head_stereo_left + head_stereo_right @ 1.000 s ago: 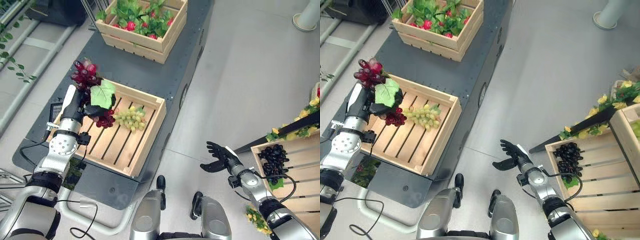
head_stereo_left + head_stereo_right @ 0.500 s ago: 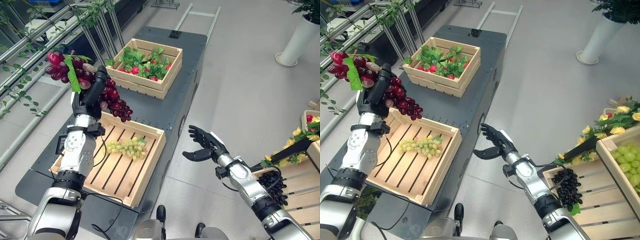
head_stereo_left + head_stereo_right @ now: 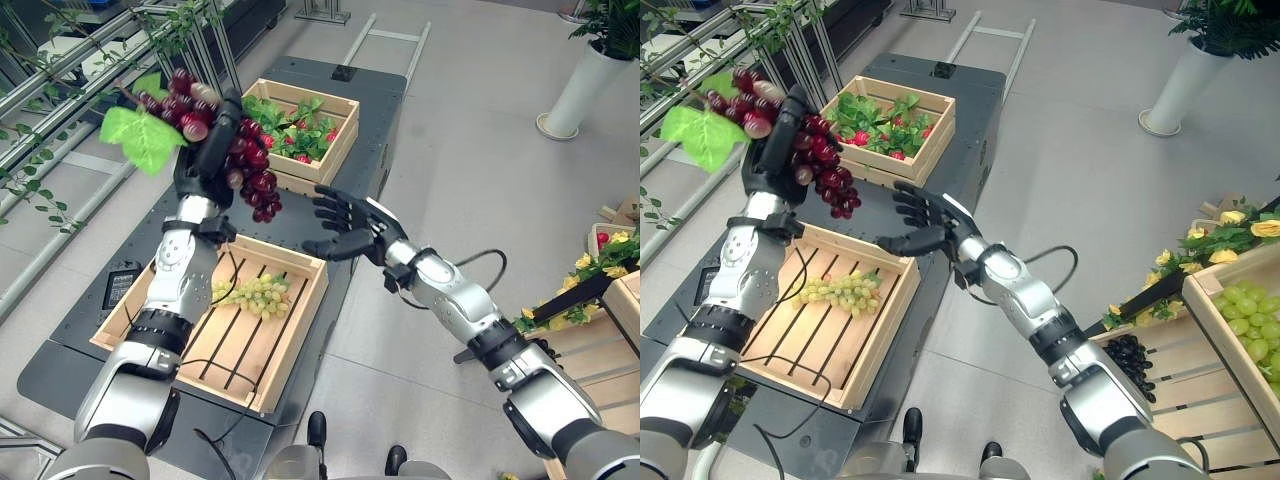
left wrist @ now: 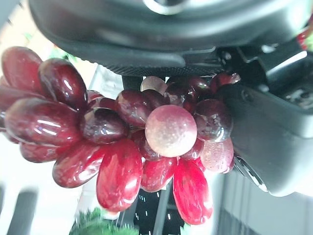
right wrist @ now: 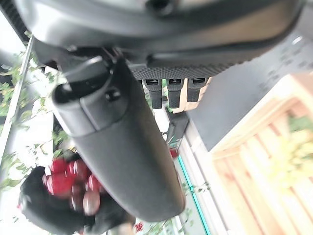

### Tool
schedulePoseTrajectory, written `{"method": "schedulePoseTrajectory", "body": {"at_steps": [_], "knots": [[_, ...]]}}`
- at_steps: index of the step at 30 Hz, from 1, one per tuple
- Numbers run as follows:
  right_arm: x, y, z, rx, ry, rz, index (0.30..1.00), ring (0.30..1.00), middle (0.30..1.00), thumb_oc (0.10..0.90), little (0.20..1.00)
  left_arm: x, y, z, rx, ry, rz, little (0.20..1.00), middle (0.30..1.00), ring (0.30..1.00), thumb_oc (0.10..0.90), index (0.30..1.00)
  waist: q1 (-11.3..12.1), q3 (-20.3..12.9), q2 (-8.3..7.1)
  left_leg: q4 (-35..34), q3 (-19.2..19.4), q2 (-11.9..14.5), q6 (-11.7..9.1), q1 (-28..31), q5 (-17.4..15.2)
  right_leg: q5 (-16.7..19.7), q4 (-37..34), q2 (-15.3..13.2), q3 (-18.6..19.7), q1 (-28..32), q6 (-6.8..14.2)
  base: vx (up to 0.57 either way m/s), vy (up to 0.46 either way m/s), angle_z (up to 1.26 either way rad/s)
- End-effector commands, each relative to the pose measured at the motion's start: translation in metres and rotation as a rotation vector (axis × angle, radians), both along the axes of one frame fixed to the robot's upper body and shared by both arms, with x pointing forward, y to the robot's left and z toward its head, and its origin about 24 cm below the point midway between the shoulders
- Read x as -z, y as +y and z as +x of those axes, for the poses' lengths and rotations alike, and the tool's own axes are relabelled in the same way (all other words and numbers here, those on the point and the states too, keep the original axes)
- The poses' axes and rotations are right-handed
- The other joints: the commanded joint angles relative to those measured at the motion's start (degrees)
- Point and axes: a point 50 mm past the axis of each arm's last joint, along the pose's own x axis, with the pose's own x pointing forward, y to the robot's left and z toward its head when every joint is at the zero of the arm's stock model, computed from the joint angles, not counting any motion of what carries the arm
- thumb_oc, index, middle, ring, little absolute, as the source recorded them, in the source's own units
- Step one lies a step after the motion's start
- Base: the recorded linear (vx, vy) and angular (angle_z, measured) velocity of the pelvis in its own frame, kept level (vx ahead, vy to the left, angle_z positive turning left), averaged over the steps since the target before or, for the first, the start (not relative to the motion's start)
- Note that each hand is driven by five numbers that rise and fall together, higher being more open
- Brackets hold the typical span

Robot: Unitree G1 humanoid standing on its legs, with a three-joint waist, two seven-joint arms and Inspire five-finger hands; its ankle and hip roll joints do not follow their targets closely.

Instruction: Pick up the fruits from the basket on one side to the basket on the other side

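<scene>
Holding: red grape bunch (image 3: 235, 150) with green leaf (image 3: 140, 138), clasped in the left hand (image 3: 205, 160), now raised well above the near crate (image 3: 300, 290), where green grapes (image 3: 255, 292) remain. Right hand (image 3: 350, 222), fingers spread and empty, has swung in from the robot's right to just beside the bunch. Reading: handover imminent, toward the crate of black grapes (image 3: 1135, 362).

Head stereo pair looking down, both sharing the crate (image 3: 225, 325), wrist cameras very close, seemingly sideways-facing
</scene>
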Motion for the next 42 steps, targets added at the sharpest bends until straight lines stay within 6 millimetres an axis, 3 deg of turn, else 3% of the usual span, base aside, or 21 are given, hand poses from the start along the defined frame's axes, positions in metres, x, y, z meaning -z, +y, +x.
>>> {"method": "schedulePoseTrajectory", "body": {"at_steps": [1,7,14,24,28,42], "knots": [[-0.036,0.020,0.006,-0.009,-0.061,0.110,0.900,0.900,0.900,0.800,0.900,-0.065,-0.034,0.011,0.062,-0.237,0.107,0.300,0.300,0.300,0.400,0.300,0.14,-11.98,2.13,-0.10,-2.03,-1.15,-2.78,1.77,-7.30,0.59,2.29,1.26,-0.32,-4.37,-3.91,0.00,-0.045,-0.03],[-0.047,0.027,0.013,-0.027,0.008,0.167,0.900,0.900,0.900,0.800,0.900,-0.077,-0.058,0.014,0.137,-0.255,0.248,0.300,0.300,0.300,0.400,0.300,0.29,-13.22,1.99,-0.10,-1.59,-1.01,-2.80,2.05,-7.62,0.90,1.62,1.34,-0.01,-4.06,-3.81,0.00,-0.018,-0.01],[-0.058,0.040,0.012,-0.025,0.007,0.213,0.900,0.900,0.900,0.800,0.900,-0.076,-0.080,0.017,0.198,-0.228,0.379,0.300,0.300,0.300,0.400,0.300,0.26,-13.83,2.08,-0.10,-1.30,-0.90,-2.76,2.32,-7.84,1.05,1.34,1.29,0.18,-3.90,-3.72,0.00,0.000,0.00],[-0.078,0.047,0.012,-0.032,-0.030,0.274,0.900,0.900,0.900,0.800,0.900,-0.069,-0.090,0.020,0.255,-0.191,0.471,0.300,0.300,0.300,0.400,0.300,0.15,-14.40,2.00,-0.10,-0.99,-0.76,-2.79,2.47,-7.96,1.45,0.59,1.41,0.34,-3.65,-3.66,0.00,0.000,0.00],[-0.080,0.045,0.013,-0.009,-0.041,0.297,0.900,0.900,0.900,0.800,0.900,-0.066,-0.088,0.021,0.232,-0.174,0.499,0.300,0.300,0.300,0.400,0.300,0.28,-14.59,1.95,-0.10,-0.98,-0.74,-2.78,2.49,-7.98,1.35,0.49,1.41,0.25,-3.51,-3.70,0.00,0.000,0.00],[-0.080,0.027,0.018,0.123,-0.039,0.384,0.900,0.900,0.900,0.800,0.900,-0.058,-0.042,0.029,0.020,-0.112,0.503,0.300,0.300,0.300,0.400,0.300,-0.08,-14.52,1.96,-0.10,-0.97,-0.55,-2.84,2.67,-8.18,1.31,0.11,1.49,0.43,-3.26,-3.84,0.00,0.000,0.00]]}}
